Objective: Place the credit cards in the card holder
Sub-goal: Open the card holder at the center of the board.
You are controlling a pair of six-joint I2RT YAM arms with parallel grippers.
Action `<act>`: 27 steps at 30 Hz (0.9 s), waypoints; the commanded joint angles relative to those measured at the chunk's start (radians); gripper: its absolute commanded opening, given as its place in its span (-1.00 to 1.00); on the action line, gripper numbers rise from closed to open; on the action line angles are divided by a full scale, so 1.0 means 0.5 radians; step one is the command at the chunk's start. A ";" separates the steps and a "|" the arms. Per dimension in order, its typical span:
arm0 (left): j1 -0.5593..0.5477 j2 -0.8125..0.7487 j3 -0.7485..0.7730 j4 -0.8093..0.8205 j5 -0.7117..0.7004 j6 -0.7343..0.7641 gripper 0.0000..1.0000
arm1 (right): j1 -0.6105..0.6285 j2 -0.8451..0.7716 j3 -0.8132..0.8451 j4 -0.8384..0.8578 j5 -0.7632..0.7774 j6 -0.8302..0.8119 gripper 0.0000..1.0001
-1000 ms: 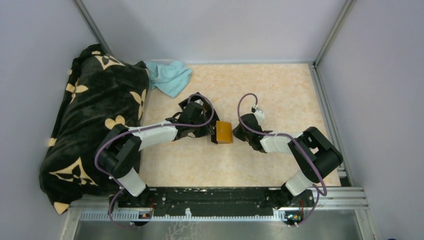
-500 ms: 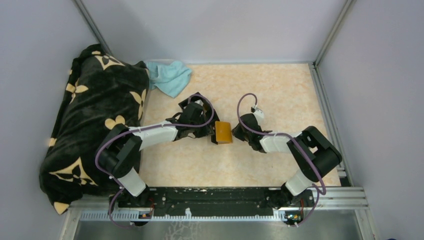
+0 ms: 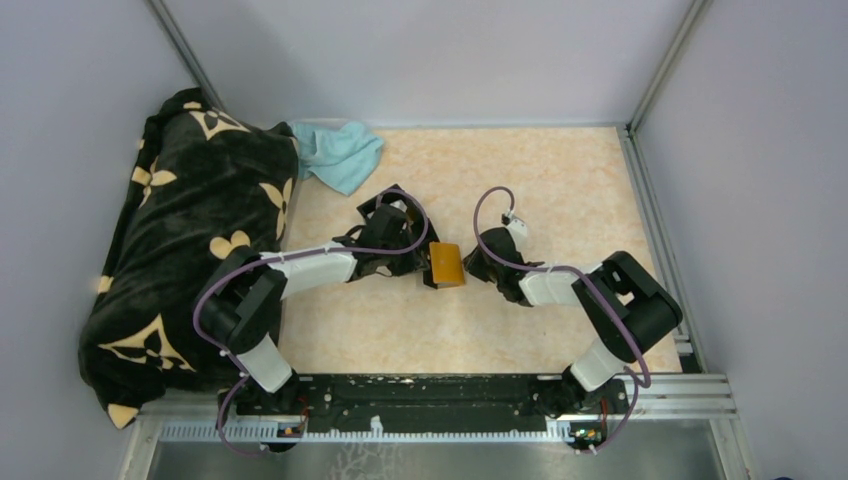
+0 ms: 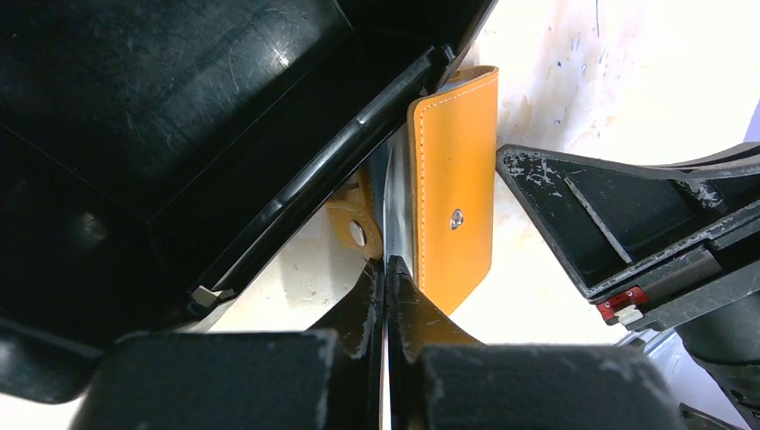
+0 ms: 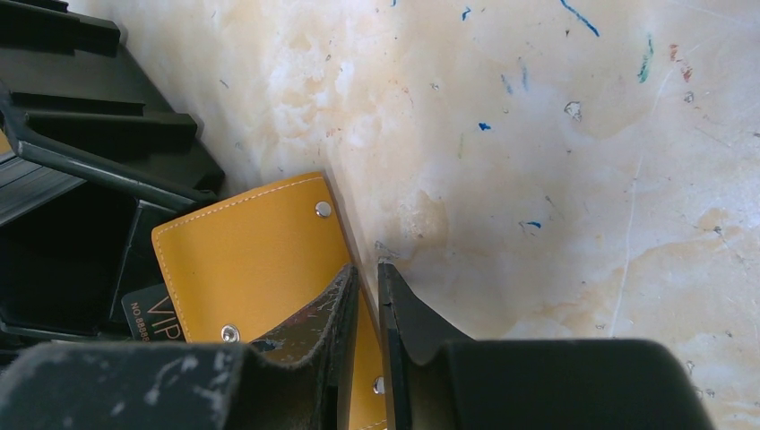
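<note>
While tray [image 4: 179, 107] abuts, right pincer [image 5: 367, 278] nips card holder [image 5: 251, 260].

Card holder [image 3: 447, 265] sitting mid-table [image 3: 560, 190]. Orange-tan, leather-like, pale stitching running along edges, small metal snap studs showing on cover. Exact tilt not reading clearly. Closure tab [image 4: 357, 231] with round snap hanging at one side. Dark card [image 5: 146, 315], pale "VIP" lettering, peeking out from under holder's edge. Thin grey sliver [image 4: 395, 197] standing edge-on against cover; possibly another card, cannot tell.
</note>
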 commanded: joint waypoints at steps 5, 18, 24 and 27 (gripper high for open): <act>-0.015 -0.102 -0.081 -0.057 -0.151 -0.067 -1.00 | 0.049 0.197 -0.155 -0.511 -0.088 -0.064 -0.67; -0.016 -0.161 -0.108 -0.015 -0.179 -0.100 -1.00 | 0.049 0.186 -0.145 -0.533 -0.084 -0.068 -0.67; -0.016 -0.107 -0.074 0.010 -0.115 -0.105 -1.00 | 0.049 0.183 -0.127 -0.550 -0.084 -0.073 -0.67; -0.017 -0.086 -0.065 0.014 -0.107 -0.107 -1.00 | 0.050 0.184 -0.121 -0.560 -0.078 -0.076 -0.66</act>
